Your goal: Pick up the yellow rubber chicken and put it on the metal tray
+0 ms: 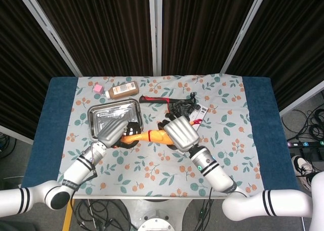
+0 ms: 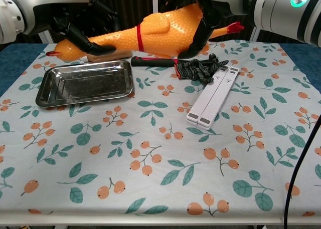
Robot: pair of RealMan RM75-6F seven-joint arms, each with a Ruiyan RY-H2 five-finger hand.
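Both hands clamp the rubber chicken [image 2: 150,31] aloft: left hand [image 2: 83,31] at its neck, right hand [image 2: 203,23] at, seemingly, its body. The metal tray [image 2: 45,83] lies at 8 o'clock below.

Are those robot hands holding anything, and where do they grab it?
Both hold the yellow rubber chicken above the table: left hand near its head, right hand around its body.

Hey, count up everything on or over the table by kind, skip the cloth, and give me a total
Rubber chicken: 1
Metal tray: 1
Brown bottle: 1
Pink cube: 1
Red-handled tool: 1
Black glove: 1
White folded stand: 1
Total: 7
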